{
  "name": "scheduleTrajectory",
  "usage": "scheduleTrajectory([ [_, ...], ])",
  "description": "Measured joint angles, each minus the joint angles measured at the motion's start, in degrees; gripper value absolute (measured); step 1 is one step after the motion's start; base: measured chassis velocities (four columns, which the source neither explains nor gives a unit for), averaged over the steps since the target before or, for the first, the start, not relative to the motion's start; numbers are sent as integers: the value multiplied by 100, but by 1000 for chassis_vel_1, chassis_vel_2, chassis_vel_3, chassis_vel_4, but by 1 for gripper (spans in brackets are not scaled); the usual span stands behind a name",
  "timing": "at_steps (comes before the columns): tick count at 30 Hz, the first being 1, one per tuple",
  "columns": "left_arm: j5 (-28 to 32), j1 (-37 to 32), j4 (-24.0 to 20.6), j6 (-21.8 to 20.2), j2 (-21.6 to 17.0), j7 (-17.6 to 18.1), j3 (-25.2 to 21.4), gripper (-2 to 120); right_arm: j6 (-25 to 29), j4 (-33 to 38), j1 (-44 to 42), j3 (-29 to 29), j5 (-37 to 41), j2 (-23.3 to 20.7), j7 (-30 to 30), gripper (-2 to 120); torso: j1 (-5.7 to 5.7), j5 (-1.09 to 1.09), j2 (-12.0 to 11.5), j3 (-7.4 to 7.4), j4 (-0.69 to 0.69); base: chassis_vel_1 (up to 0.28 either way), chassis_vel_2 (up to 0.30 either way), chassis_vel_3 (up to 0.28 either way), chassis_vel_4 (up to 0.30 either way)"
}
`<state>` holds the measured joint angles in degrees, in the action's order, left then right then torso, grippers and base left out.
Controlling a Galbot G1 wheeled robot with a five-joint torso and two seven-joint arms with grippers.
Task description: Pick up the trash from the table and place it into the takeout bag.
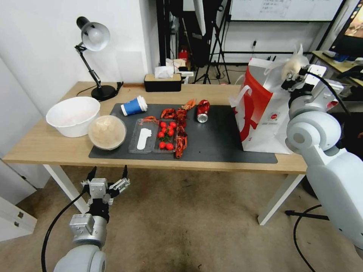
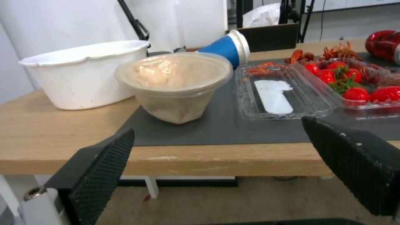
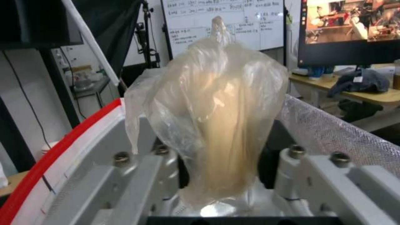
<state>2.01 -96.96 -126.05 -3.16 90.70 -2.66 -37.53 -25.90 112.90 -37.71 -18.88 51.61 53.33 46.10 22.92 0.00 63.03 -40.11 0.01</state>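
Clenched on a small plastic bag [image 1: 293, 65], the right pincer [image 1: 292, 78] holds it up at the open mouth of the takeout bag [image 1: 261, 113]; in the right wrist view the crumpled clear bag [image 3: 217, 103] stands between the metal fingers [image 3: 137, 175], with the takeout bag's red-edged rim [image 3: 62, 140] on one side and its silvery lining on the other. That right arm reaches forward from the shoulder, its wrist above the bag's top. Standing upright at the right end of the counter [image 1: 45, 143], the takeout bag rests on the dark mat [image 1: 223, 139]. Across the mat lie a blue paper cup [image 1: 134, 106] on its side, a round beige-filled tub [image 1: 107, 132] and a red can [image 1: 203, 111], well apart from the right pincer. Just in front of the counter's front edge, the left pincer [image 1: 109, 176] hovers released, its black pads [image 2: 104, 165] spread wide and touching nothing, pointing toward the tub [image 2: 175, 84].
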Motion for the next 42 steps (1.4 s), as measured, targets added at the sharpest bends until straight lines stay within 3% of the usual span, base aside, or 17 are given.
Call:
scheduleTrajectory([
  [16,-4,31,42,22,9,-9,18,100,-100,-32,-18,-150,65,-91,10,86,0,0,0,0,-1,0,0,0,0],
  [19,-4,34,44,22,11,-12,32,100,243,5,8,-212,136,-113,-215,97,0,1,-1,0,-1,0,0,0,0],
  [27,-2,42,44,22,-4,-13,32,100,1123,396,-159,-320,423,-219,-1081,100,0,-1,-1,0,0,0,0,0,0],
  [38,1,44,40,22,-10,-14,32,100,1606,736,-502,-392,441,-328,-1733,100,-2,0,-1,1,-1,0,0,0,0],
  [42,11,44,19,22,-25,-14,33,100,2017,1075,-1004,-438,350,-445,-2369,100,-1,-1,-1,0,0,0,0,0,0],
])
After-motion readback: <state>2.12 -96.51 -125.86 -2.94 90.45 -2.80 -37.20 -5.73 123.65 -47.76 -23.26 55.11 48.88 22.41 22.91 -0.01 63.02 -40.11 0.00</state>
